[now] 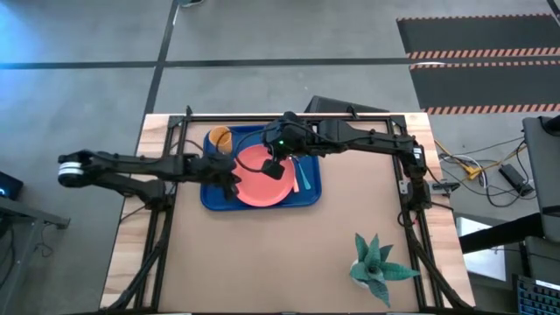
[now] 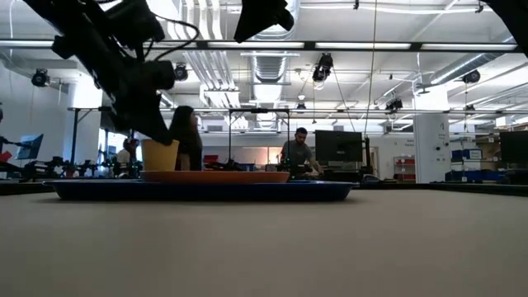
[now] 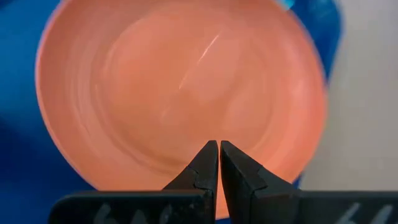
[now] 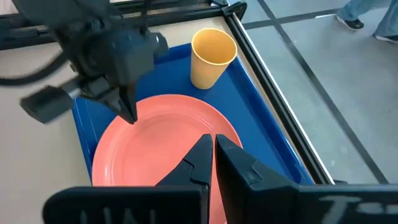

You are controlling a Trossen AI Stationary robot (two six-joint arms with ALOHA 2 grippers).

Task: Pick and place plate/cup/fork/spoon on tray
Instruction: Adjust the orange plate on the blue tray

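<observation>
Our right gripper [image 4: 212,152] hovers pressed together over the round salmon-pink plastic plate [image 1: 262,179] in the royal-blue rectangular tray [image 1: 210,197] — the teal-handled spoon [image 1: 297,178] lies at its three o'clock, nearest this arm. Left gripper [image 3: 219,163], also pinched empty, is moving at nine o'clock.

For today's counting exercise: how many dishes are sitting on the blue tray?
2: the pink plate in the tray's middle, and the yellow cup upright at a far corner. Cutlery may be hidden under the arms.

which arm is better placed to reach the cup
Left, likely. The cup stands in the tray corner on the left arm's side, nearer the left gripper than the right gripper above the plate.
</observation>
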